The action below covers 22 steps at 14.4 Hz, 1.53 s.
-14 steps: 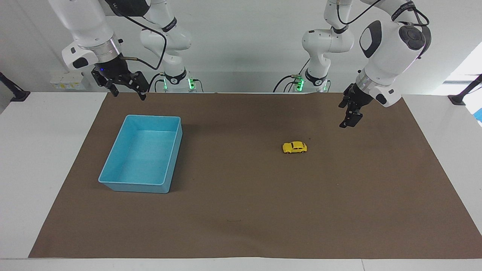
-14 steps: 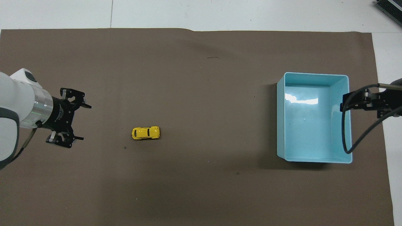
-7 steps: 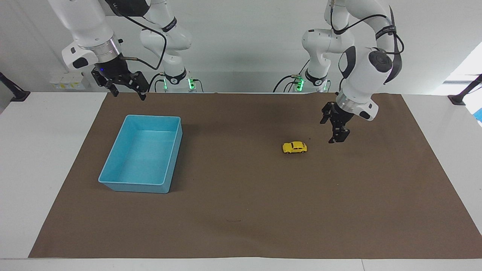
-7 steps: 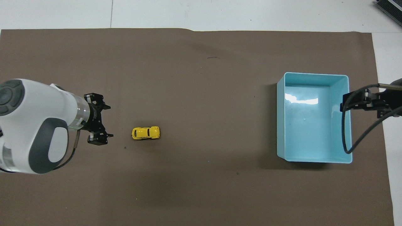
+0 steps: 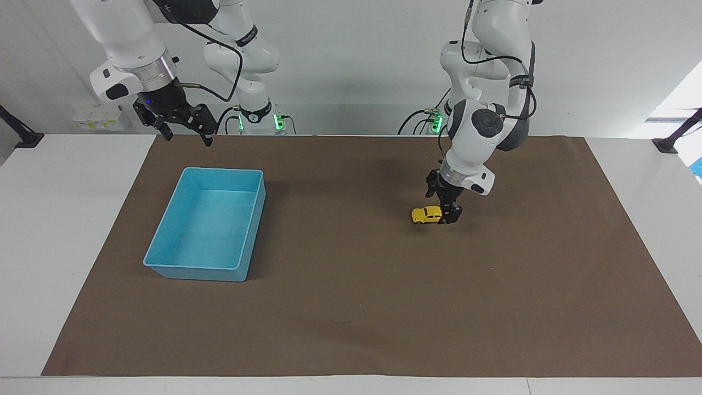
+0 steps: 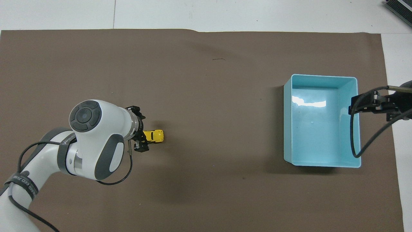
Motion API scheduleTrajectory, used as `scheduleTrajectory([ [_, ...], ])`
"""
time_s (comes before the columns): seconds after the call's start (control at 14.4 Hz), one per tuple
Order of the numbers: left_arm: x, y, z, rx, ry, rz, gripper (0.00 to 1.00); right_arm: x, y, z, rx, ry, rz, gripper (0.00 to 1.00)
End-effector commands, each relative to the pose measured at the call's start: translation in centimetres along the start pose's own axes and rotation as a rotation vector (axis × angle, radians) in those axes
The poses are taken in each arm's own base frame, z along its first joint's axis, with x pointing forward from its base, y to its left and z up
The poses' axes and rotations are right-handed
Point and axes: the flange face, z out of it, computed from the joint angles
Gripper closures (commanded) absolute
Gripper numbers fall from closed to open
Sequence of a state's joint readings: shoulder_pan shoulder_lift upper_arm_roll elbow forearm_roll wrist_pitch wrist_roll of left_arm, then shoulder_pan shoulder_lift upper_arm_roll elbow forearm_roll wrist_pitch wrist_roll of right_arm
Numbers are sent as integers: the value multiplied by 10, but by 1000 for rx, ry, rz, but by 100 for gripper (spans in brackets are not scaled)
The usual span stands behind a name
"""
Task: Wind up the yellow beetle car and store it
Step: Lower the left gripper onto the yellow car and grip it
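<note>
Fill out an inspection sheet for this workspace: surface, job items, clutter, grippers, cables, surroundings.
Surface: brown mat on a white table; a few small specks on the mat.
Job items: yellow beetle car on its wheels on the mat, toward the left arm's end. Blue bin toward the right arm's end, nothing in it.
Clutter: nothing seen.
Grippers: left gripper open, still coming down just above the car, not closed on it. Right gripper open, raised by the bin's edge farthest from the car; that arm waits.
Cables: black cable loops from the right arm above the bin; another hangs along the left arm.
Surroundings: white wall, green lights at both arm bases.
</note>
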State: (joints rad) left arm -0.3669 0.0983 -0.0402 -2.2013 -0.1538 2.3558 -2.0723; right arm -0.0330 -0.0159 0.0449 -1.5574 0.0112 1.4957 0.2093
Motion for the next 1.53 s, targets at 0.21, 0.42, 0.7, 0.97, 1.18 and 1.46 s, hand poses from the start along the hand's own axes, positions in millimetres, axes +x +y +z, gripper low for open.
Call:
scheduleTrajectory([
  [0.21,14,-23,21,-22,-7,-26,0,-3,4,-4,14,0,-13,0],
  [0.42,15,-22,21,-26,-9,-29,0,-3,4,-4,14,0,-13,0],
  [0.7,14,-17,18,-65,-30,-34,3,-3,4,-4,14,0,-13,0],
  [0.97,13,-18,19,-65,-29,-11,38,-3,4,-4,14,0,-13,0],
  [1.18,16,-17,32,-50,-17,-19,29,-3,4,-4,14,0,-13,0],
  [1.46,14,-13,33,-52,-19,-22,100,-3,4,-4,14,0,-13,0],
])
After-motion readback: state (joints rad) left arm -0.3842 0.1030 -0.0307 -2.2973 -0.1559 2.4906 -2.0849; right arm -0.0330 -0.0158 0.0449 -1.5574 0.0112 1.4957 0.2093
